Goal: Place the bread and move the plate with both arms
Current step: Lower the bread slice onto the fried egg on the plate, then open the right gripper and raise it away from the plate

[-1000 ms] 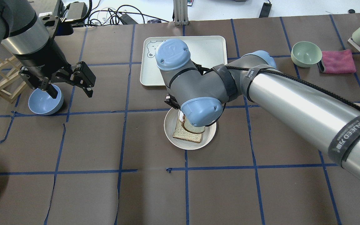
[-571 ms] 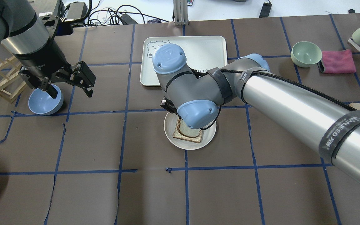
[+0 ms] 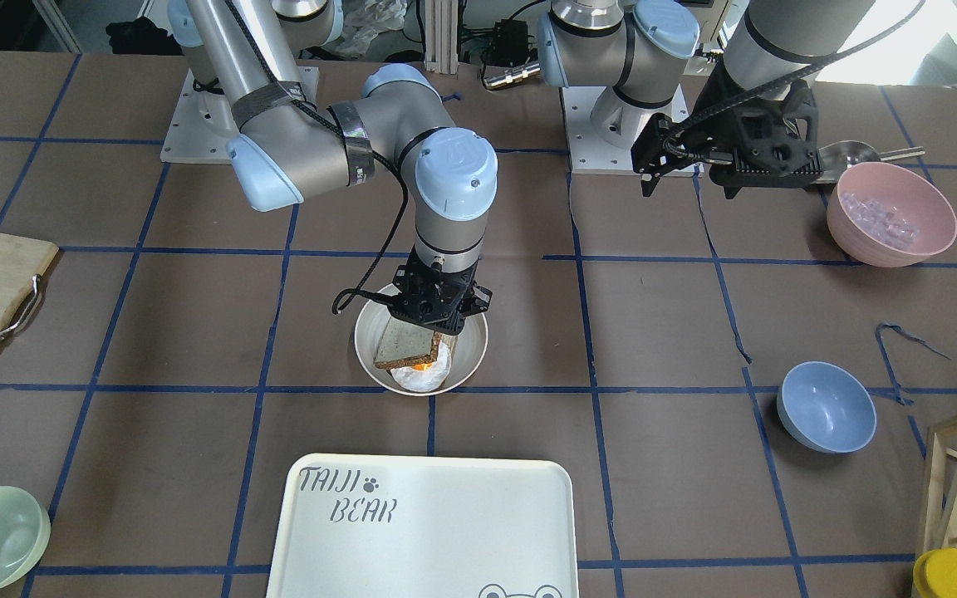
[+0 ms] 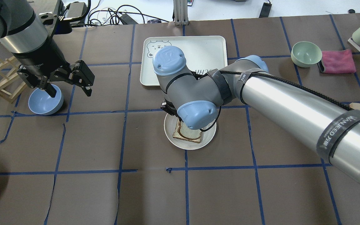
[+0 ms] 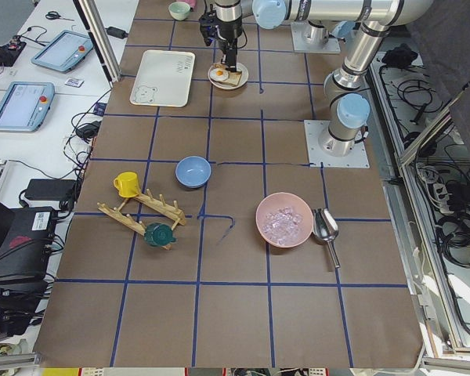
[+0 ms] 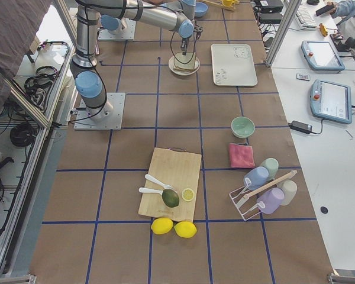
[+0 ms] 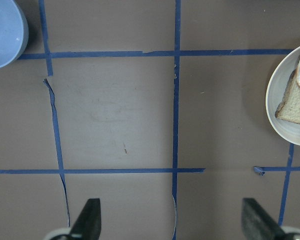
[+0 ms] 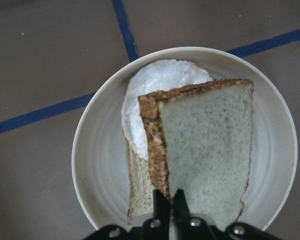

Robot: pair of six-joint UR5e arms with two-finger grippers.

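Overhead exterior shows the dark-crusted grey-white bread slice (image 4: 190, 133), pinched by the black right gripper (image 8: 169, 198), now lowered into the round cream-white plate (image 4: 171, 140); release seems next, while the black left gripper (image 7: 173, 222), jaws spread, waits well apart from the plate.

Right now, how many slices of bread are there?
2. One dark-crusted slice is pinched in the right gripper over the plate; a lighter slice lies in the plate under the fried egg. No others show.
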